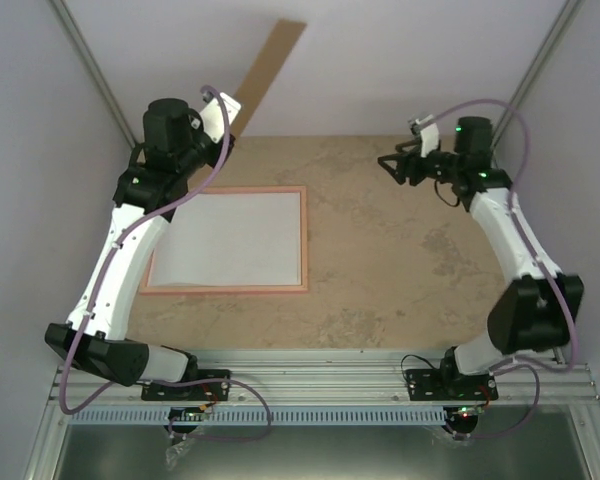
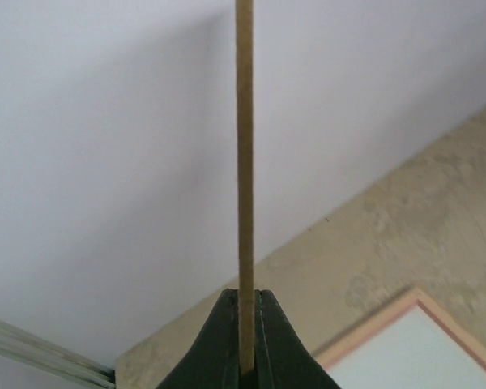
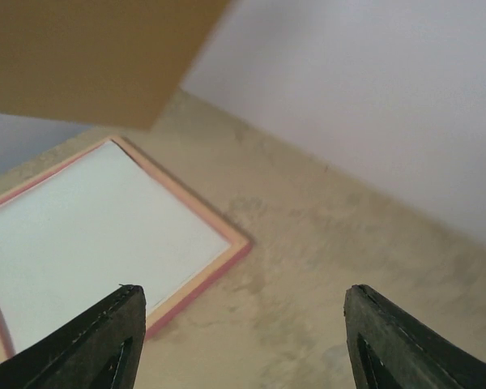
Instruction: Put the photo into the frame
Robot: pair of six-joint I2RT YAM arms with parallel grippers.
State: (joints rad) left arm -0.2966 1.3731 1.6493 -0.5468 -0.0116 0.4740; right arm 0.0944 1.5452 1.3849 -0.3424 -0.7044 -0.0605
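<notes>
Frame lies flat near left tool clamping brown board.

readable text, labels, numbers: none in any of the three views
</notes>
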